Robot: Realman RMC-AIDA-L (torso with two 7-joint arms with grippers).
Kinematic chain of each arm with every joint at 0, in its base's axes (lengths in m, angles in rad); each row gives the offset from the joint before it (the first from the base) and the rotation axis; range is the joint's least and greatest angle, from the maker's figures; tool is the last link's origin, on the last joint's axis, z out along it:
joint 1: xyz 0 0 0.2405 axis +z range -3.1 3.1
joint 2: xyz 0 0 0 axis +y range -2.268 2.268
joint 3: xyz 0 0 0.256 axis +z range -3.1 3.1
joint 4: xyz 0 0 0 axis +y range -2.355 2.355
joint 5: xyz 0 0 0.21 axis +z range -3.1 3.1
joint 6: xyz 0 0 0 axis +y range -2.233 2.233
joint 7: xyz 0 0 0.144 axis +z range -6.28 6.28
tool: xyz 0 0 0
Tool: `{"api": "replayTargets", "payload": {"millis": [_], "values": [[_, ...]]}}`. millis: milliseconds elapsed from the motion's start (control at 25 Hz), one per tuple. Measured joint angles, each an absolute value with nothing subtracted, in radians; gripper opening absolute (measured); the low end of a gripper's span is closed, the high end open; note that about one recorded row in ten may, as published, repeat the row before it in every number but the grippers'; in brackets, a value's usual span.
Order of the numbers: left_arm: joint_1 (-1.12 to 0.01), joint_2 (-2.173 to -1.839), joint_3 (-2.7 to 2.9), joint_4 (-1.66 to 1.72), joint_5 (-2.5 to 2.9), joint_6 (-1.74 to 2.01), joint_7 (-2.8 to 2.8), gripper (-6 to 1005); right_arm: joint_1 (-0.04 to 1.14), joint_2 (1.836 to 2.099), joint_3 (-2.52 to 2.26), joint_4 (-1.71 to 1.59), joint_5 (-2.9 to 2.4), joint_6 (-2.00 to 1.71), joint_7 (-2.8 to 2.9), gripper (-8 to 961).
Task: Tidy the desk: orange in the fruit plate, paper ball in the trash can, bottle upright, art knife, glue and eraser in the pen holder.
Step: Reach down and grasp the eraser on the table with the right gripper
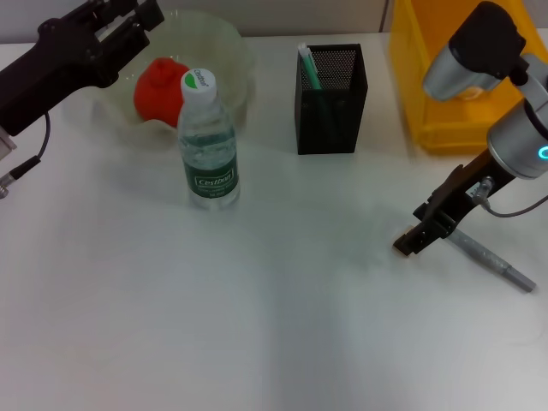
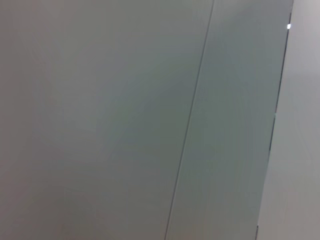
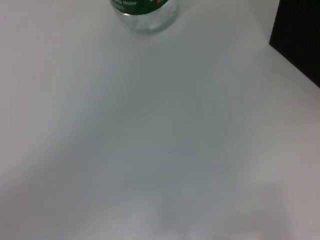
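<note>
The orange (image 1: pixel 157 90) lies in the clear fruit plate (image 1: pixel 231 51) at the back left. My left gripper (image 1: pixel 137 24) hovers open over the plate's far left rim. In front of the plate the water bottle (image 1: pixel 208 145) (image 3: pixel 145 12) stands upright. The black mesh pen holder (image 1: pixel 331 98) (image 3: pixel 300 35) holds a green and white stick. A grey art knife (image 1: pixel 495 259) lies flat on the table at the right, and my right gripper (image 1: pixel 417 237) sits low at its far end. Paper ball is out of view, and the eraser is at my right gripper's fingertips.
A yellow bin (image 1: pixel 445 86) stands at the back right, beside the pen holder. The white table (image 1: pixel 257 325) stretches toward the front. The left wrist view shows only plain grey panels.
</note>
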State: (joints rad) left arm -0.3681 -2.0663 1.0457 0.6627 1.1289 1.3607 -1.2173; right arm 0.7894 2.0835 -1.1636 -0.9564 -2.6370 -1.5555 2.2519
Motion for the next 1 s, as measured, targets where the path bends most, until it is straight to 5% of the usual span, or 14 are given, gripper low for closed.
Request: {"api": "replayTargets", "payload": {"millis": [880,1000], "values": [[-0.363,-2.068,1.04,0.661,1.129,1.344,-1.207,476,0.836,2.084,-1.3,-0.864,-2.639,-1.488,2.317,653],[-0.36,-2.068,1.04,0.661,1.129,1.346,-1.207,476,0.836,2.084,-1.311,-0.86,-2.639,-1.481,2.323,548]]}}
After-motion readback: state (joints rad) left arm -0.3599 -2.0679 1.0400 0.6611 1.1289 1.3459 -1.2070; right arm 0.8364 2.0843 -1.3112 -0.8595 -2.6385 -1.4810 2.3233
